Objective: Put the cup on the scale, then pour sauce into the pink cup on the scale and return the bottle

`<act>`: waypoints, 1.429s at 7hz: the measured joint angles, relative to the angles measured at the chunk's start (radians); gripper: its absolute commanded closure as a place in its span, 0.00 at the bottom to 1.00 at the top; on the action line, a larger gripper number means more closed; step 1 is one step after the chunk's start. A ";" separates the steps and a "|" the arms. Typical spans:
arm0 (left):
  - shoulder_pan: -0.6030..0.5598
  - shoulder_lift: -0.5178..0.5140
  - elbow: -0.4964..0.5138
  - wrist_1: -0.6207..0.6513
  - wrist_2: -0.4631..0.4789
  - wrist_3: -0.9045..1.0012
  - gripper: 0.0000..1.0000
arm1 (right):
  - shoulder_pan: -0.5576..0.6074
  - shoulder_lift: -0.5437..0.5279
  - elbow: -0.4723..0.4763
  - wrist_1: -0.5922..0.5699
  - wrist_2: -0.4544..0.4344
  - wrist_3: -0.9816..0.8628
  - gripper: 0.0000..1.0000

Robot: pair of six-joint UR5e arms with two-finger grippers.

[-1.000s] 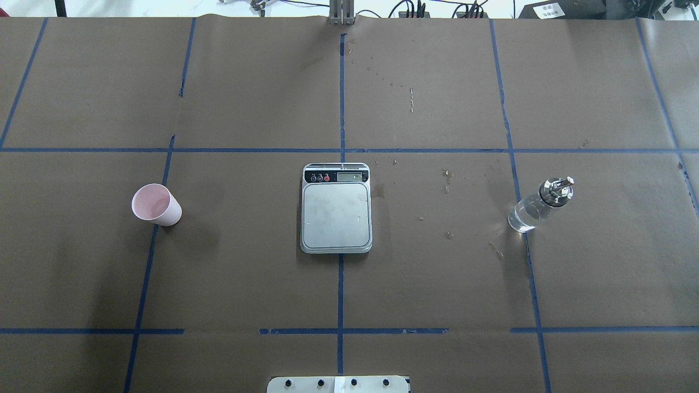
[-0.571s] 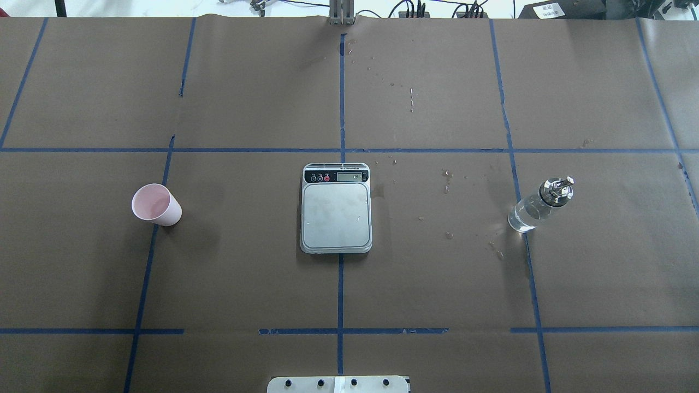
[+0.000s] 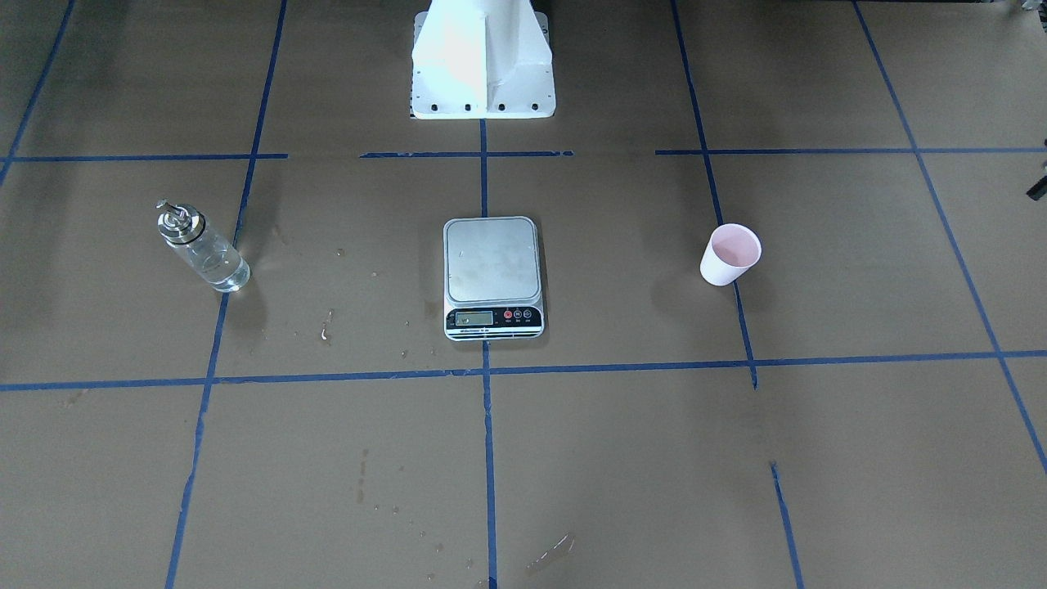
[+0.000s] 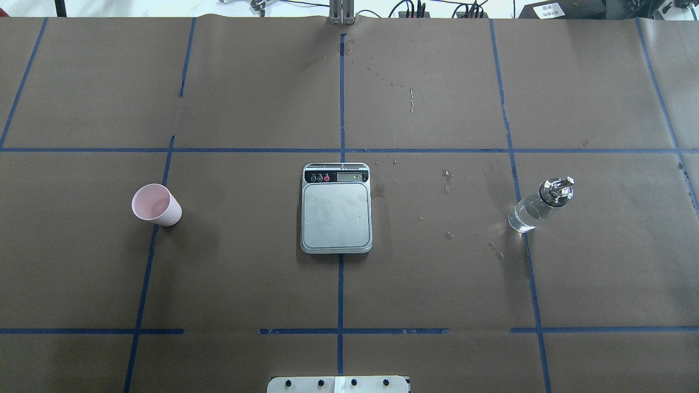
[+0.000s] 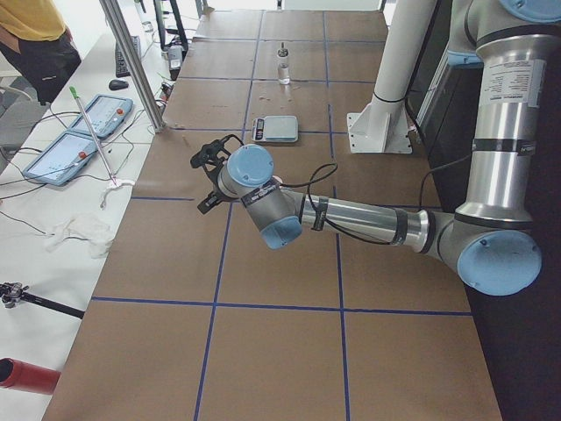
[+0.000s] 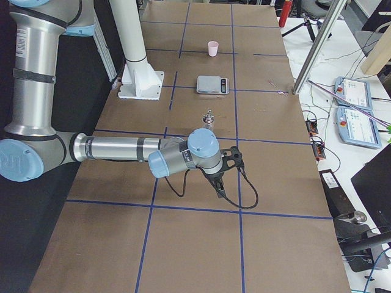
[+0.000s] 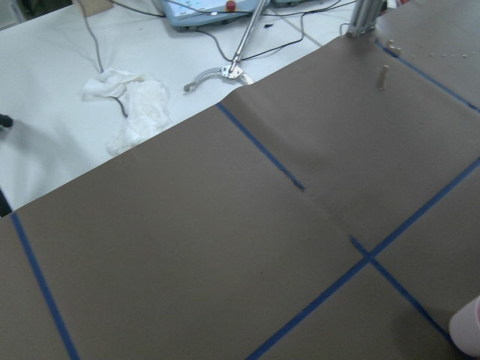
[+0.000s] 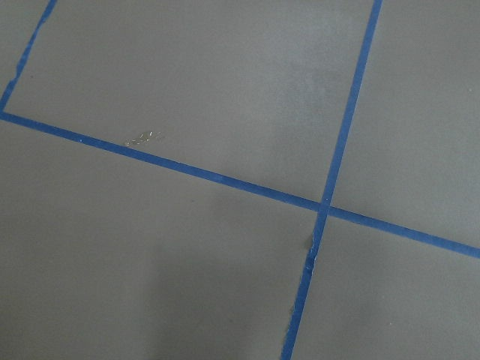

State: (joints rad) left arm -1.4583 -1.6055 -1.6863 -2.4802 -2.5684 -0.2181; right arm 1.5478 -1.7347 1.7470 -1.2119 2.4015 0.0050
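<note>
The pink cup (image 4: 155, 204) stands upright on the brown paper at the table's left, apart from the scale (image 4: 336, 213) in the middle, whose steel platform is bare. The glass bottle (image 4: 538, 207) with clear liquid and a silver spout stands at the right. In the front view the cup (image 3: 730, 254), scale (image 3: 492, 274) and bottle (image 3: 200, 248) show mirrored. The left gripper (image 5: 202, 182) hovers over the table's left end, near the cup, whose edge shows in the left wrist view (image 7: 469, 326). The right gripper (image 6: 220, 186) hovers beyond the bottle (image 6: 209, 119). Both are open.
The white robot pedestal (image 3: 483, 57) stands in front of the scale. Water droplets (image 4: 448, 234) lie between scale and bottle. An aluminium post (image 5: 131, 61) and a side table with tablets (image 5: 88, 132) border the far edge. Blue tape lines cross the paper.
</note>
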 measured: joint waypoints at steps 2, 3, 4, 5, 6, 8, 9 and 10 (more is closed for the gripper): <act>0.125 -0.017 -0.012 -0.056 0.059 -0.224 0.00 | 0.000 0.000 -0.002 -0.001 0.001 0.001 0.00; 0.212 -0.009 -0.036 -0.069 0.203 -0.336 0.04 | 0.000 0.000 -0.002 0.000 0.002 0.002 0.00; 0.303 0.007 -0.059 -0.063 0.356 -0.424 0.18 | 0.000 0.000 -0.002 0.000 0.002 0.003 0.00; 0.379 0.030 -0.094 -0.024 0.469 -0.483 0.25 | 0.000 -0.001 -0.002 0.000 0.001 0.003 0.00; 0.443 0.054 -0.149 0.044 0.539 -0.535 0.30 | 0.001 -0.001 -0.003 0.000 0.001 0.003 0.00; 0.586 0.074 -0.221 0.132 0.672 -0.663 0.36 | 0.001 -0.001 -0.004 0.000 0.000 0.002 0.00; 0.654 0.076 -0.230 0.147 0.735 -0.709 0.38 | 0.001 -0.001 -0.005 0.000 0.000 0.002 0.00; 0.698 0.076 -0.230 0.163 0.774 -0.733 0.41 | 0.001 -0.002 -0.006 0.000 -0.001 0.001 0.00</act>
State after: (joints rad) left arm -0.7605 -1.5290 -1.9165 -2.3176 -1.7940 -0.9514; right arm 1.5493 -1.7362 1.7414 -1.2118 2.4009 0.0064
